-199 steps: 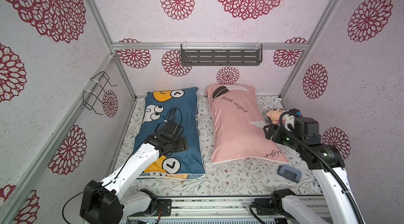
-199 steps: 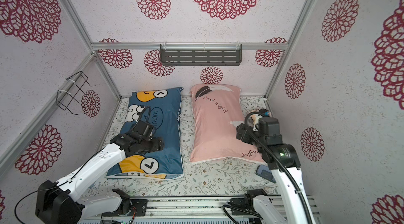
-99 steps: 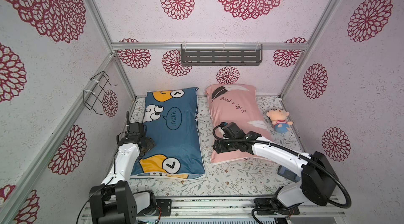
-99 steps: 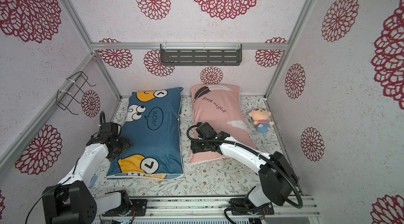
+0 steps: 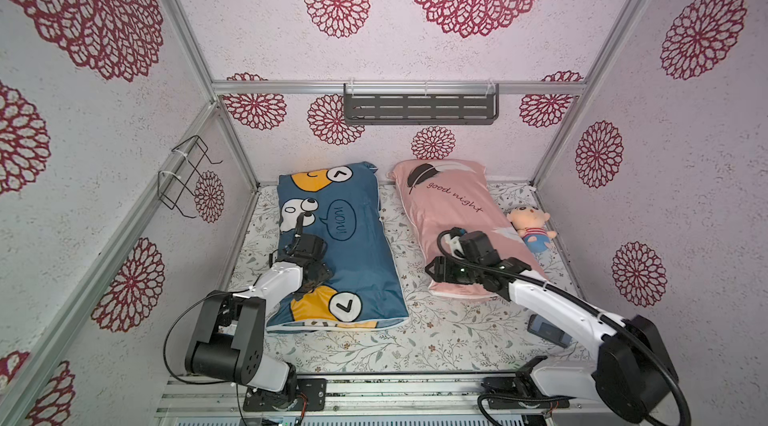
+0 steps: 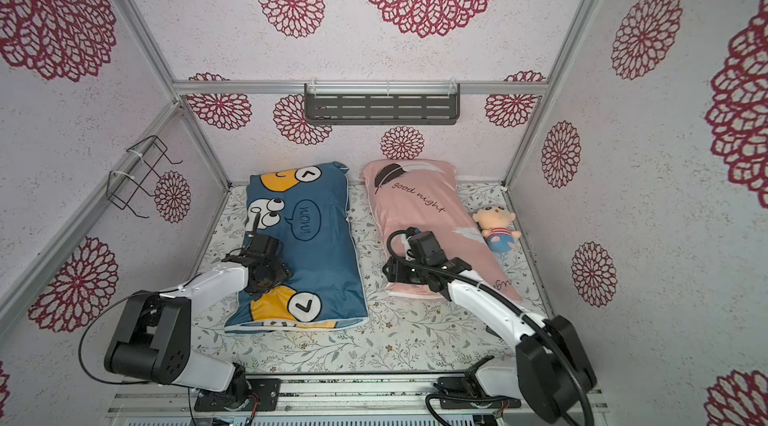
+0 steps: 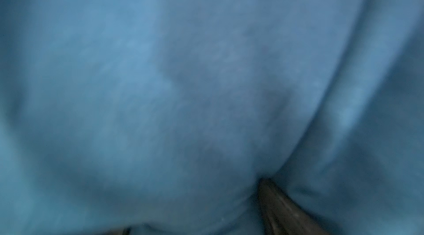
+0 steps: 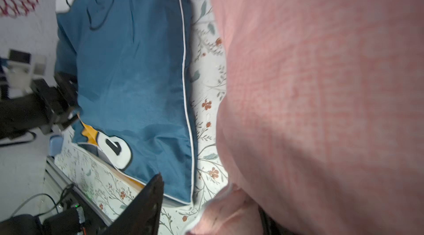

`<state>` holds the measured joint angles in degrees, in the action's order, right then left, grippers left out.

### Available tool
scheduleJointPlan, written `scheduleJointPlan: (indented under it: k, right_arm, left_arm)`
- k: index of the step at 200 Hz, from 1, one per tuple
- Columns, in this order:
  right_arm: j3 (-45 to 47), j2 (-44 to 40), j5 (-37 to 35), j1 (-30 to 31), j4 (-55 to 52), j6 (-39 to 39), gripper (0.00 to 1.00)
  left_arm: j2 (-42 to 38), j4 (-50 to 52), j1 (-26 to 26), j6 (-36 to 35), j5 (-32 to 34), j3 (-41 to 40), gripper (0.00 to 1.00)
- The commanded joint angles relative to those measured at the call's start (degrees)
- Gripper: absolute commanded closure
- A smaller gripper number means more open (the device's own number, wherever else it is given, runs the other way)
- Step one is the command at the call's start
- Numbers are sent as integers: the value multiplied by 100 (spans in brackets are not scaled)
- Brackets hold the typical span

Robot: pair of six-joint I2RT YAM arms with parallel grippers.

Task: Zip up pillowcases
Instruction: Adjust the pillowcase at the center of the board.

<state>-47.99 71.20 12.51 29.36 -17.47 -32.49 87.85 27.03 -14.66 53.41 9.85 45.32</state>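
Blue pillowcase (image 5: 349, 262): stuffed, lying lengthwise at centre-left in both top views, on the flowered sheet (image 5: 415, 341).
Pink pillowcase (image 5: 449, 212): stuffed, just beside it, at centre-right.
Left gripper (image 5: 314, 277): jaws wide apart, pressed into the blue cloth near its left edge.
Right gripper (image 5: 433, 272): jaws apart at the pink lower-left corner, not clamped.
Wall shelf (image 5: 419, 108): upper centre; its inside cannot be seen.
Wire rack (image 5: 187, 174): on the left wall.

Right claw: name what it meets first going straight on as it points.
The pink pillow: its corner sits between the fingers of the right claw. Beyond, likely the blue pillow; depth unclear.
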Motion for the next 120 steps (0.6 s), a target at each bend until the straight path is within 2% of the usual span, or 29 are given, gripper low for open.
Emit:
scheduleJointPlan:
  k: [1, 28, 51, 60, 68, 97, 120]
  right_arm:
    - [-55, -356, -57, -519, -546, 410, 34]
    - [-119, -631, 181, -1041, -758, 561, 36]
    - [-259, -592, 271, -1054, -898, 621, 36]
    - [-259, -559, 308, -1033, -881, 621, 37]
    - [-256, -520, 310, -1014, -880, 638, 37]
    - [-246, -326, 352, -1003, -803, 709, 37]
    - [-251, -154, 379, -1003, -740, 769, 37]
  left_arm:
    - [686, -906, -1075, 607, -1507, 204, 17]
    - [1333, -1059, -2006, 719, -1687, 1254, 18]
    - [1320, -335, -2278, 349, -1547, 1980, 14]
    - [1070, -55, -2264, 221, -1466, 1977, 9]
    - [802, 310, -2242, 74, -1354, 1955, 0]
    - [-112, 1707, -2148, -217, -1006, 1729, 2]
    - [-888, 1639, -2068, 120, -1439, 897, 2]
